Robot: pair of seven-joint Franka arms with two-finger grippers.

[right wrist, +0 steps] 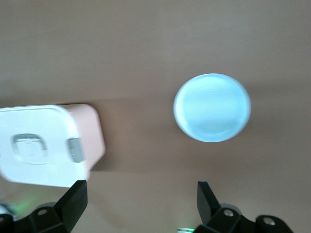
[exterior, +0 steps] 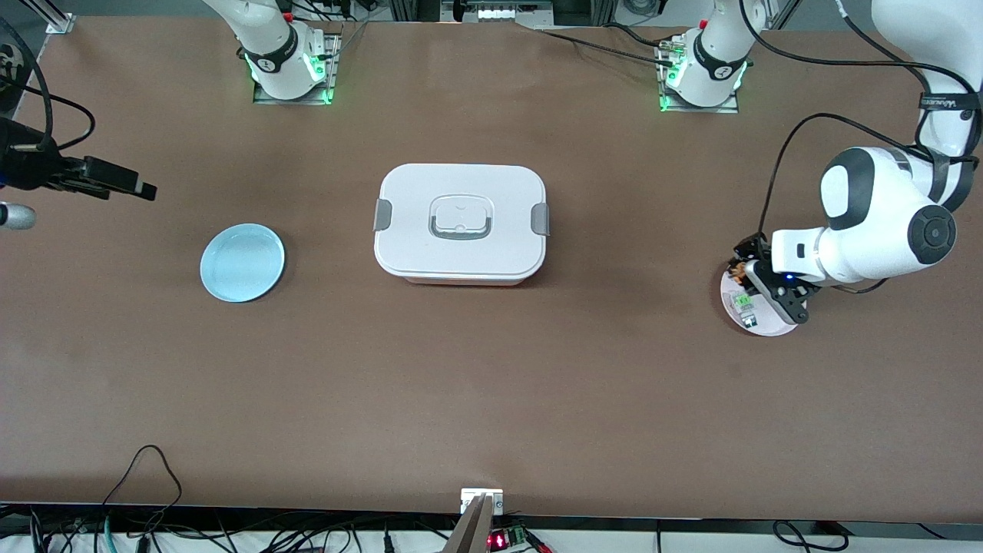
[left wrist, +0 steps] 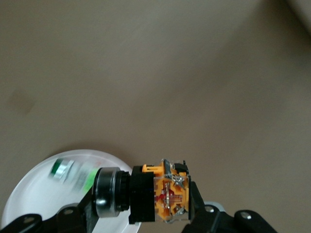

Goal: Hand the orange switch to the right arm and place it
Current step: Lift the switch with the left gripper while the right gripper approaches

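My left gripper (left wrist: pixel 146 213) was clamped on the orange switch (left wrist: pixel 146 194), jaws gripping it lengthwise, with the round metal-rimmed cap against one finger and the orange, clear-cased contact block against the other. I held it well above the white plate (exterior: pixel 756 319) at the left arm's end of the table, where a small clear-and-green part (exterior: pixel 743 302) lay on the plate.

The switch looked light and rigid, a hard plastic piece unlikely to give under pressure. Its smooth cap seemed the slippery end, and the clear casing with thin metal contacts seemed the part most likely to be harmed by a squeeze. With my left jaws occupying the switch's two ends, I judged the free black body beside the cap the soundest place for the second grip, taken square across it so it would not twist.

My right gripper (right wrist: pixel 141 199) waited with its fingers (right wrist: pixel 75 199) spread wide and empty, held in the air over the right arm's end of the table, well apart from the switch. Under and near it lay the blue plate (exterior: pixel 242 263), bare. Between the two plates, mid-table, sat the white lidded box (exterior: pixel 461 223) with its grey side clips fastened. The handover had not yet begun.
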